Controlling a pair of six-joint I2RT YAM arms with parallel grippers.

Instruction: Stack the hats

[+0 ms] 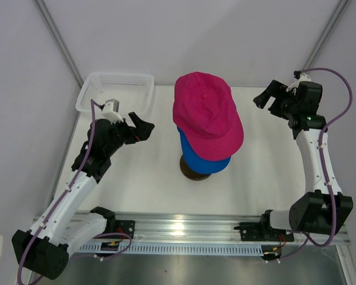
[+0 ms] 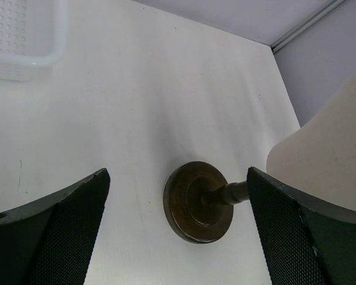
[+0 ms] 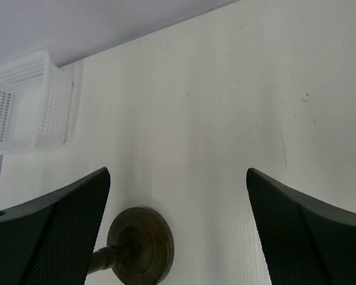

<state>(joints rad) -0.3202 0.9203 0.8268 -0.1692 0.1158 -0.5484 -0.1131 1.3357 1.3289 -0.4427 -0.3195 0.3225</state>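
White table [image 1: 136, 184] beneath everything. At its middle, stacked on a cream mannequin head [image 2: 338, 142]: magenta hat [image 1: 207, 113] over blue hat [image 1: 203, 159]. At the far left corner, white mesh basket [image 1: 115, 89]. Left gripper [image 1: 143, 130] spread wide and holding nothing, just left of the stack. Right gripper [image 1: 266, 98] likewise spread and bare, just right of the stack. Under the hats, dark round base [image 1: 188, 172].

The left arm [image 1: 77, 187] and right arm [image 1: 316, 155] have white tubular links and black joint housings. A purple cable [image 1: 330, 69] runs along each. The fingers [image 2: 53, 237] are black with cross-hatched pads. A green light [image 1: 309, 118] marks the right wrist.
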